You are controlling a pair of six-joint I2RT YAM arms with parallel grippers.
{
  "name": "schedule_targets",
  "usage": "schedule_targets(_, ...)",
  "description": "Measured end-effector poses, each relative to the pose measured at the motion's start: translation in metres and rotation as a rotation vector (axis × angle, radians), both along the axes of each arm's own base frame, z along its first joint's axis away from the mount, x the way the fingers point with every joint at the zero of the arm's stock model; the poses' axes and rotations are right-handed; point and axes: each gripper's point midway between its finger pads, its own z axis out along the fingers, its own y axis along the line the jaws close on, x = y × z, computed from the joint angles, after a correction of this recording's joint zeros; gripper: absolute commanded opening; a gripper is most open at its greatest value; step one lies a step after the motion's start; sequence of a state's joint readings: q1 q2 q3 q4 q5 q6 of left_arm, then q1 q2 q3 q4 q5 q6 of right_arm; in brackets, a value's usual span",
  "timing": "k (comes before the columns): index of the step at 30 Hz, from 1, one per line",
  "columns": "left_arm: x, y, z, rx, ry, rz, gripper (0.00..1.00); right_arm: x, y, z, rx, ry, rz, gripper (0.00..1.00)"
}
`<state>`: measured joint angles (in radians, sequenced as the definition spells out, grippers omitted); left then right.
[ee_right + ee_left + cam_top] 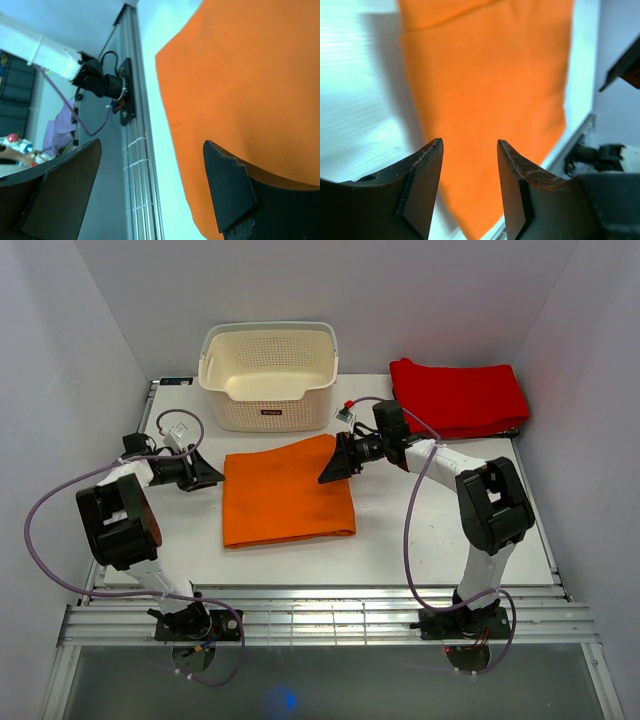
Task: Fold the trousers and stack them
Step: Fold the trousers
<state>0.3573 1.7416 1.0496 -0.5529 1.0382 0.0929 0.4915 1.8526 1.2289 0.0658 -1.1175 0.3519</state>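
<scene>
The orange trousers lie flat as a folded rectangle in the middle of the table. My left gripper sits low just off their left edge, pointing at them. In the left wrist view its jaws stand open with nothing between them, and the trousers spread out beyond the tips. My right gripper hovers at the trousers' far right corner. Its jaws gape wide and hold nothing; one finger hangs over the trousers, the other off the cloth.
A cream perforated basket stands at the back, just behind the trousers. A red folded cloth lies at the back right corner. White walls close in both sides. A slotted rail runs along the near edge by the arm bases.
</scene>
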Motion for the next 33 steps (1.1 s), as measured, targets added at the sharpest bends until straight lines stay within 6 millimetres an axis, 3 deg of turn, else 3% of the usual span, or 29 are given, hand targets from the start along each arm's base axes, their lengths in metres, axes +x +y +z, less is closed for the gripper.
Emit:
schedule_targets(5,0.008,0.019,-0.028,0.1,0.059,0.072,0.62,0.033,-0.036,-0.024,-0.102,0.024,-0.166,0.91)
schedule_targets(9,0.009,0.02,-0.055,0.088,0.133,0.072,0.6,0.05,-0.07,-0.055,-0.2,0.076,-0.296,0.92)
schedule_targets(11,0.012,0.017,-0.058,0.057,0.146,0.067,0.59,0.056,-0.08,-0.068,-0.241,0.086,-0.334,0.93)
schedule_targets(17,0.029,0.007,-0.057,0.048,0.098,0.037,0.53,0.056,-0.083,-0.111,-0.331,0.134,-0.331,0.95)
schedule_targets(20,0.032,0.0,-0.055,0.029,0.094,0.031,0.43,0.054,-0.08,-0.115,-0.316,0.164,-0.304,0.96)
schedule_targets(21,0.033,-0.002,-0.054,0.024,0.088,0.028,0.33,0.055,-0.079,-0.115,-0.314,0.161,-0.303,0.97)
schedule_targets(24,0.035,-0.005,-0.051,0.006,0.084,0.027,0.15,0.056,-0.078,-0.115,-0.308,0.163,-0.29,0.97)
schedule_targets(25,0.035,-0.006,-0.049,-0.001,0.082,0.027,0.03,0.055,-0.078,-0.116,-0.306,0.164,-0.285,0.97)
schedule_targets(26,0.036,-0.006,-0.048,-0.006,0.08,0.027,0.0,0.055,-0.077,-0.115,-0.303,0.165,-0.281,0.97)
schedule_targets(29,0.037,-0.008,-0.041,-0.021,0.061,0.02,0.0,0.054,-0.077,-0.115,-0.299,0.162,-0.272,0.97)
schedule_targets(33,0.038,-0.012,-0.013,-0.023,-0.01,-0.001,0.0,0.054,-0.077,-0.115,-0.297,0.153,-0.264,0.98)
